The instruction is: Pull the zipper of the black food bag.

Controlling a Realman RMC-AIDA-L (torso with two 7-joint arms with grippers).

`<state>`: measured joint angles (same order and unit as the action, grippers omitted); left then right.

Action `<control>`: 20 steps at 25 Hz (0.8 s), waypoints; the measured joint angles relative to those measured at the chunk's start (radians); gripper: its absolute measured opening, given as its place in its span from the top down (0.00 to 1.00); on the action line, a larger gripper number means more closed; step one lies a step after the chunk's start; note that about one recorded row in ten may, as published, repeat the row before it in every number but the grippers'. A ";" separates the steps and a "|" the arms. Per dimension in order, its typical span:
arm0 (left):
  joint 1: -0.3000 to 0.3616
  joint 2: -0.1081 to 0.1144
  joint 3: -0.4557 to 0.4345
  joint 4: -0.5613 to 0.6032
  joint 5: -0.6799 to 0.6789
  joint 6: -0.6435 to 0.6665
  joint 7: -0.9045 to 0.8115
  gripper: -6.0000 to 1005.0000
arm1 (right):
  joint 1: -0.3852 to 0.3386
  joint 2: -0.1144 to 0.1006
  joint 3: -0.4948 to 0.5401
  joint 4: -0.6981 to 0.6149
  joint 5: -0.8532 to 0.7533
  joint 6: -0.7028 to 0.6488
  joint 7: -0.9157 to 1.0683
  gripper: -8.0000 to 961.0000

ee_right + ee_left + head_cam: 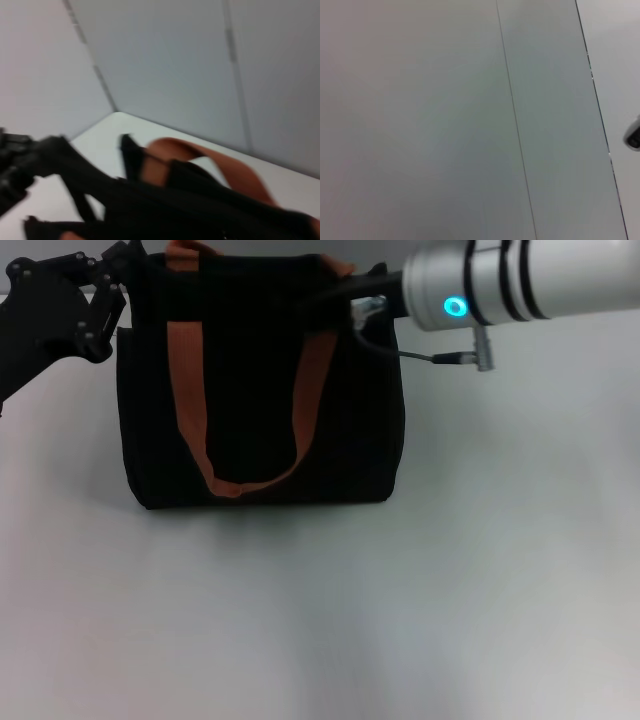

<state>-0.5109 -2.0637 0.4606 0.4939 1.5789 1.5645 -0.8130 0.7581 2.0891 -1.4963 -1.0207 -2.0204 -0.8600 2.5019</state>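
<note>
Bag (pixel 262 390): black, upright on the white table (pixel 400 620), orange straps (pixel 185 390); contents hidden.
Zipper: not visible.
Left gripper (pixel 105 290): at bag's top left corner; grip unclear.
Right gripper (pixel 345 290): at bag's top right edge; grip unclear.

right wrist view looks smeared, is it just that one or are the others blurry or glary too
Right wrist view: the bag and its orange strap are smeared with soft edges. Head view: fairly sharp, the bag a near-featureless black, a soft shadow beneath it, a cyan light glowing on the right arm. Left wrist view: plain grey panels, evenly lit, no glare.
</note>
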 joint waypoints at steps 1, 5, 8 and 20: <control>0.000 0.000 0.000 0.000 0.000 0.000 0.000 0.88 | 0.000 0.000 0.000 0.000 0.000 0.000 0.000 0.98; 0.005 0.003 -0.001 0.000 -0.004 -0.002 0.000 0.88 | -0.130 0.000 0.008 -0.131 -0.062 -0.007 0.055 0.96; 0.006 0.003 -0.001 0.000 -0.005 -0.003 0.000 0.88 | -0.180 0.000 0.020 -0.182 -0.047 -0.017 0.050 0.96; 0.008 0.001 0.007 -0.009 -0.003 -0.041 -0.023 0.87 | -0.334 -0.010 0.262 0.067 0.691 -0.401 -0.803 0.88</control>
<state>-0.5027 -2.0630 0.4680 0.4845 1.5755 1.5234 -0.8360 0.4237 2.0793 -1.2343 -0.9533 -1.3290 -1.2611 1.6990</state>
